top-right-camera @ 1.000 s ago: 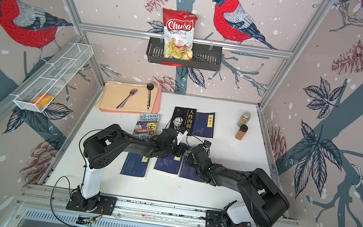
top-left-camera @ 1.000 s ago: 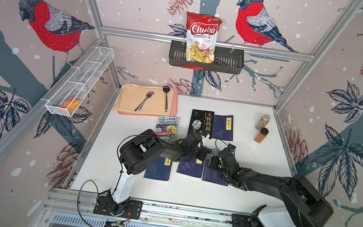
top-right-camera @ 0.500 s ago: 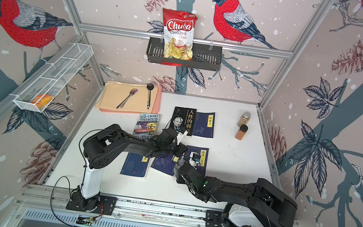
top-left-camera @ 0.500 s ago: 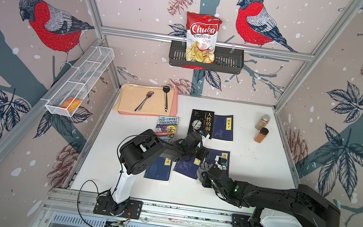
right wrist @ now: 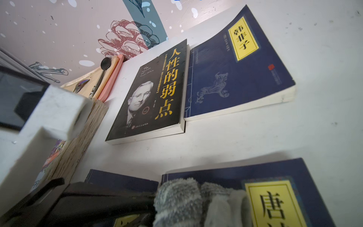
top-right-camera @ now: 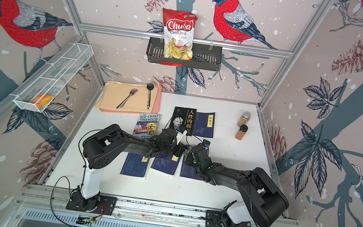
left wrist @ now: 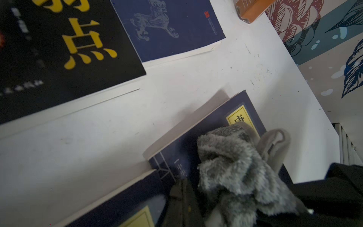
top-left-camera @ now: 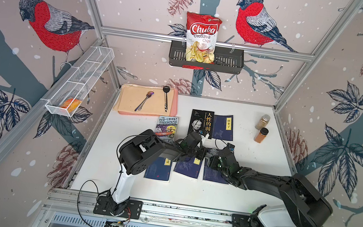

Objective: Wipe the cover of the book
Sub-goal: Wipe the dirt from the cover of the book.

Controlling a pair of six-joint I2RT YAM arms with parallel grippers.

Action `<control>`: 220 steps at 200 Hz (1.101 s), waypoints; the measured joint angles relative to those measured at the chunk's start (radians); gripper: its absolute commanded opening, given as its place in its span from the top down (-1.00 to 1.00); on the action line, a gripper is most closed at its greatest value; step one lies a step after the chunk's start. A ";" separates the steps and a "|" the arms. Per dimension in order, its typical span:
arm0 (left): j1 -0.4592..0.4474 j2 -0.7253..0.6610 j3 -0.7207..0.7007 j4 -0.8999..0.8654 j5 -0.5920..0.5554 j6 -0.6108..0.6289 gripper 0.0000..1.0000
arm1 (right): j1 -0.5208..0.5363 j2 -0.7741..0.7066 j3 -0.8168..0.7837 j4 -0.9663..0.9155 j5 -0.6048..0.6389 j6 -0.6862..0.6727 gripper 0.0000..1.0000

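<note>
The book (top-left-camera: pixel 213 176) is dark blue with a yellow title label (right wrist: pixel 275 204) and lies rightmost of three in the front row (top-right-camera: pixel 188 172). A fluffy grey cloth (right wrist: pixel 196 202) rests on its far end beside the label, bunched up in the left wrist view (left wrist: pixel 235 167). My right gripper (top-left-camera: pixel 211 157) is shut on the cloth, which hides its fingers. My left gripper (top-left-camera: pixel 202 155) is shut and empty. Its dark fingers (left wrist: pixel 182 198) sit low at the seam between this book and the middle blue book (top-left-camera: pixel 188 168).
A third blue book (top-left-camera: pixel 158 171) lies front left. Behind are a black book (top-left-camera: pixel 201 122), another blue book (top-left-camera: pixel 223 126) and a Treehouse book (top-left-camera: pixel 166 126). Two spice jars (top-left-camera: pixel 261 128) stand back right. A tan mat (top-left-camera: pixel 128 101) holds two spoons.
The right gripper dragged the cloth toward the front of the book half a second ago and has now swept it back to the far end. The left arm has stayed in place.
</note>
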 measured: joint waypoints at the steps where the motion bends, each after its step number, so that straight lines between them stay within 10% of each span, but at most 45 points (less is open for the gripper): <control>1: 0.000 0.000 0.000 0.000 0.000 0.000 0.95 | 0.003 -0.001 -0.001 0.000 0.002 0.000 0.89; 88: 0.002 0.005 0.006 -0.002 0.008 0.003 0.95 | 0.187 -0.269 -0.174 -0.112 0.005 0.149 0.84; 152: 0.003 0.005 -0.003 0.011 0.015 0.003 0.95 | -0.095 0.055 0.053 -0.016 -0.096 -0.015 0.88; 220: 0.010 0.003 -0.008 0.026 -0.054 0.004 0.95 | -0.098 0.223 0.113 0.204 -0.092 -0.076 0.90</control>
